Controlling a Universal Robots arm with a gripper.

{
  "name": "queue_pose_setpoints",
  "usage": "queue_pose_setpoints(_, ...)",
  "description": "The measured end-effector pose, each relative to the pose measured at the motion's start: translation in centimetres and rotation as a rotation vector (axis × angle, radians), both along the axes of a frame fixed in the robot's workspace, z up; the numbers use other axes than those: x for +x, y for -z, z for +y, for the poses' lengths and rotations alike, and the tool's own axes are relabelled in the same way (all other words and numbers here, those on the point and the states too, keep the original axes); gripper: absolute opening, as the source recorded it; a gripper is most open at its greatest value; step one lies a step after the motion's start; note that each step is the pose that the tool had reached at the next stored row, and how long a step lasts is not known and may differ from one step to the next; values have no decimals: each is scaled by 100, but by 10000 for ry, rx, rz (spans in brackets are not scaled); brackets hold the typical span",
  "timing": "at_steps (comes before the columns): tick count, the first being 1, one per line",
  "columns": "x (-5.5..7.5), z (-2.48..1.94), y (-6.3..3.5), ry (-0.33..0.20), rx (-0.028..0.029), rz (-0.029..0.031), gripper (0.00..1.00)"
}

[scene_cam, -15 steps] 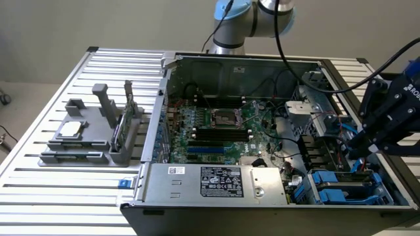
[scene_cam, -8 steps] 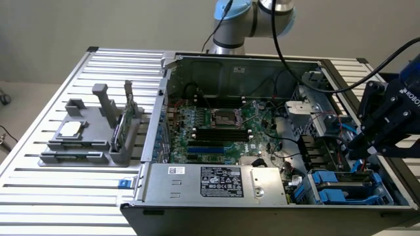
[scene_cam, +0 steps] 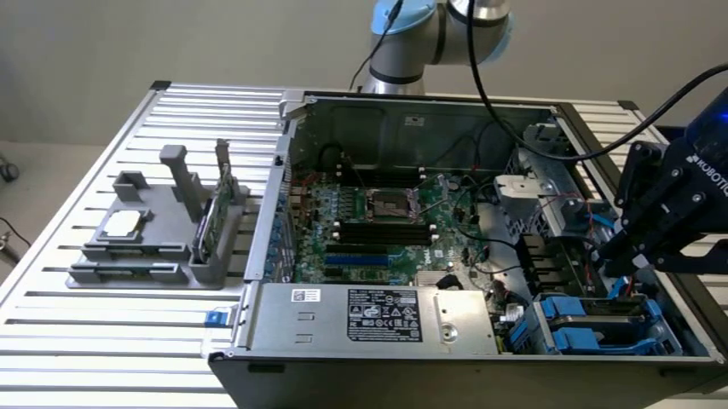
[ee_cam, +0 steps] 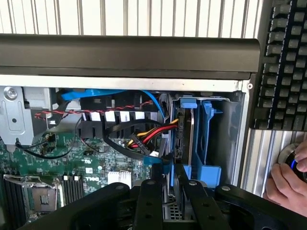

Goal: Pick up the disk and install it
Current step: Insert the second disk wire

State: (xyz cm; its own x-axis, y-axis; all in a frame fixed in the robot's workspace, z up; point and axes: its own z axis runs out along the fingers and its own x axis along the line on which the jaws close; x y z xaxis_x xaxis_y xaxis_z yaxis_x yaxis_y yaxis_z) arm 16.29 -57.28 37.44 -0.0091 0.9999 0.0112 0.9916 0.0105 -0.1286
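In the wrist view the disk [ee_cam: 181, 139] stands on edge, a thin dark slab with a blue carrier tab [ee_cam: 189, 103] at its far end. It sits down in a blue drive bay [ee_cam: 207, 143] at the corner of the open computer case. My gripper [ee_cam: 172, 184] is open by its near end, with a gap between the black fingers. In the exterior view the gripper [scene_cam: 623, 262] hangs over the case's drive-bay corner at the exterior view's right, just above the blue bays [scene_cam: 592, 328].
The motherboard [scene_cam: 376, 221] and power supply [scene_cam: 376, 315] lie inside the case, with loose cables [ee_cam: 144, 136] beside the bay. At the exterior view's left a grey fixture [scene_cam: 148, 247] holds a small chip [scene_cam: 123, 223] and a green card [scene_cam: 210, 213]. A keyboard [ee_cam: 283, 62] and a person's hand [ee_cam: 285, 179] lie past the case wall.
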Motion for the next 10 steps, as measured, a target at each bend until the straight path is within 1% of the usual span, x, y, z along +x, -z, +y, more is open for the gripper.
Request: queue_pose_setpoints(10,0,0,54,0,0,-104,25)
